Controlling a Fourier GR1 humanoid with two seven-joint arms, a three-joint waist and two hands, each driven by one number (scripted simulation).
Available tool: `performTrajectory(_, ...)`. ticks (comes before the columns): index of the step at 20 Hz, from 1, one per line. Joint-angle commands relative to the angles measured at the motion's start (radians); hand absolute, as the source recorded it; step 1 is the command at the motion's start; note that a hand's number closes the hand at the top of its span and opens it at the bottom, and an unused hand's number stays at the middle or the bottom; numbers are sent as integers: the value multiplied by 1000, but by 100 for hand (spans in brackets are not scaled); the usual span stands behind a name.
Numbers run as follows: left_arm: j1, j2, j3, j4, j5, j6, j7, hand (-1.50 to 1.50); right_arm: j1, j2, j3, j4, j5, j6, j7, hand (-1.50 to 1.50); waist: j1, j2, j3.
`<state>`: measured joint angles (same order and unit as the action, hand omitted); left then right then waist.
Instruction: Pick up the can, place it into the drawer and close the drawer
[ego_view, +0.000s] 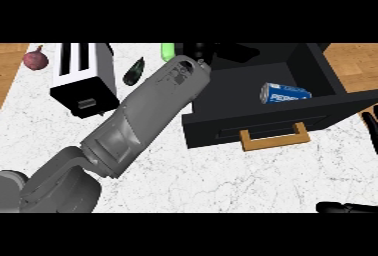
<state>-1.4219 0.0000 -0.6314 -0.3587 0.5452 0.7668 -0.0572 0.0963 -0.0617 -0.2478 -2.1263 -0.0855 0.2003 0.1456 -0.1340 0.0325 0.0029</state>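
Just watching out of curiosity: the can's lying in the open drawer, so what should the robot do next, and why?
Probably push the drawer shut. The can already lies inside, held by no hand, and the drawer stands open, wooden handle facing the robot. The left hand is by its back corner.

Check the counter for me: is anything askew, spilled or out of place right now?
Nothing is spilled or damaged. The blue can lies on its side inside the open black drawer, which sits skewed on the counter with its wooden handle tilted. The toaster, onion and eggplant look undisturbed.
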Motion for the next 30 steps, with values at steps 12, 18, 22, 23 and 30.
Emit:
performTrajectory(12,22,0,22,-69,133,23,-30,-150,37,-77,105,-113,350,5,-133,-150,33,-9,-2)
performTrajectory(18,-36,0,31,-58,158,54,-59,-150,-62,-148,146,-88,509,-12,-120,-150,53,-11,-2)
performTrajectory(22,-29,0,49,-50,161,40,-83,-150,-74,-181,208,-46,677,-28,-116,-150,91,-17,-3)
performTrajectory(23,-24,0,29,-73,156,55,-57,-150,-30,-178,218,-50,717,-49,-161,-150,95,-24,-2)
performTrajectory(30,-37,0,33,-86,140,74,-18,-150,-138,-200,333,170,985,-127,-164,-150,130,-27,-2)
